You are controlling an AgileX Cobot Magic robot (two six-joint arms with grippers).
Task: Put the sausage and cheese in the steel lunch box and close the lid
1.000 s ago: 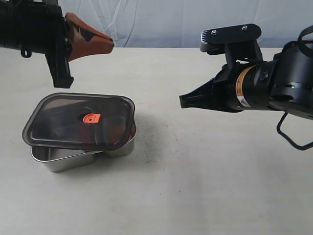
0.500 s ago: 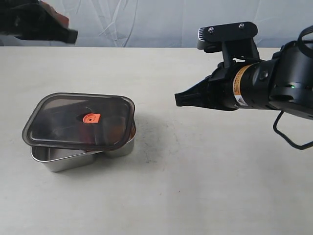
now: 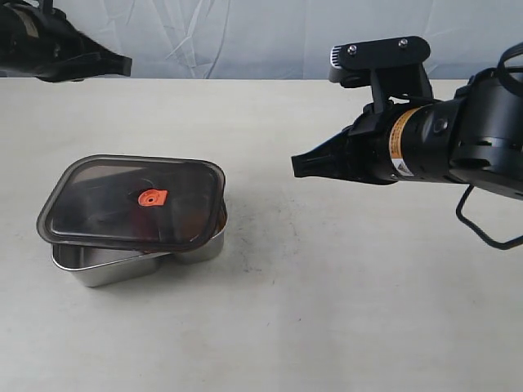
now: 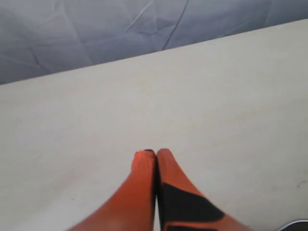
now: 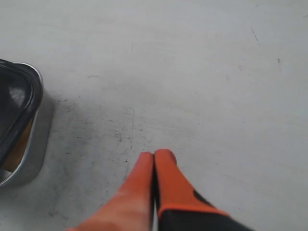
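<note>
Toward the left side of the pale, scuffed table (image 3: 327,310), the lid (image 3: 131,200) lies skewed on the steel lunch box (image 3: 110,268), overhanging one long edge and not seated. A press off its middle would likely tip or slide it rather than seal it, and since the sausage and cheese cannot be made out through the smoky plastic, it may be shutting on a half-filled box. Both arms hang well clear and carry nothing, the left gripper (image 4: 156,154) near the far edge and the right gripper (image 3: 301,166) over bare table, each with jaws pressed together, and a creased grey-blue cloth (image 3: 245,33) hangs behind.
</note>
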